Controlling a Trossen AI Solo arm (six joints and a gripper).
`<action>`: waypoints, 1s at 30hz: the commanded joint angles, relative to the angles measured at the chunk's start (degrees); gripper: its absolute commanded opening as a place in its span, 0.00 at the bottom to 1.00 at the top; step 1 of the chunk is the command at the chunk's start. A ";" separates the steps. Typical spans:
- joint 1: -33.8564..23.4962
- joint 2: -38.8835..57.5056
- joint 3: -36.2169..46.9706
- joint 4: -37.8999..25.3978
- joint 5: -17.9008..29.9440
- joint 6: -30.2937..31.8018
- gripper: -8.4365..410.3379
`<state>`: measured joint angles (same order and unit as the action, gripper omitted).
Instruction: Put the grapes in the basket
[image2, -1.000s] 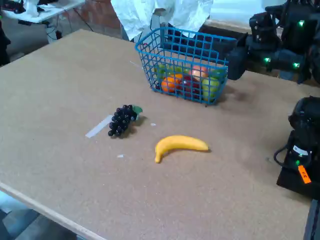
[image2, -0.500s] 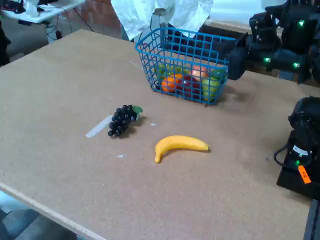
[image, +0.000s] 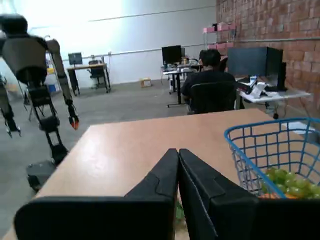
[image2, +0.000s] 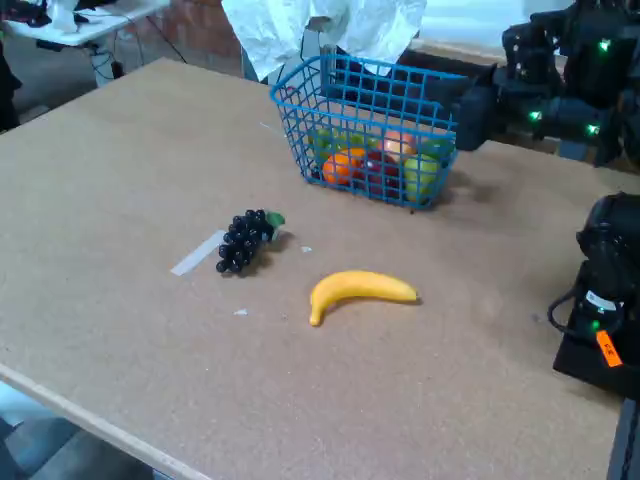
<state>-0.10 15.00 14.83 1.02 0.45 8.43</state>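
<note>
The grapes (image2: 243, 240), a dark bunch with a green leaf, lie on the brown table left of centre in the fixed view. Only a bit of their leaf shows by the fingers in the wrist view. The blue wire basket (image2: 372, 92) stands at the back of the table with coloured toy fruit inside, and its rim (image: 270, 129) fills the right of the wrist view. My gripper (image2: 472, 118) hovers just right of the basket, far from the grapes. In the wrist view my gripper (image: 178, 151) is shut, its black fingers pressed together with nothing between them.
A yellow banana (image2: 360, 288) lies right of the grapes, and a strip of tape (image2: 197, 253) lies to their left. Black equipment (image2: 605, 300) stands at the table's right edge. Beyond the table a person (image: 207, 85) sits at a desk, and a humanoid robot (image: 35, 75) stands on the left.
My gripper has stayed still beside the basket. The grapes, banana and basket have not moved.
</note>
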 joint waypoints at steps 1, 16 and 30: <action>0.02 0.00 0.04 1.49 -0.07 6.34 0.02; 0.09 10.69 5.49 3.30 -0.15 -4.59 0.02; 2.01 41.75 26.75 2.12 -7.52 -11.85 0.02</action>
<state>0.84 49.21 36.93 3.33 -6.68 -2.17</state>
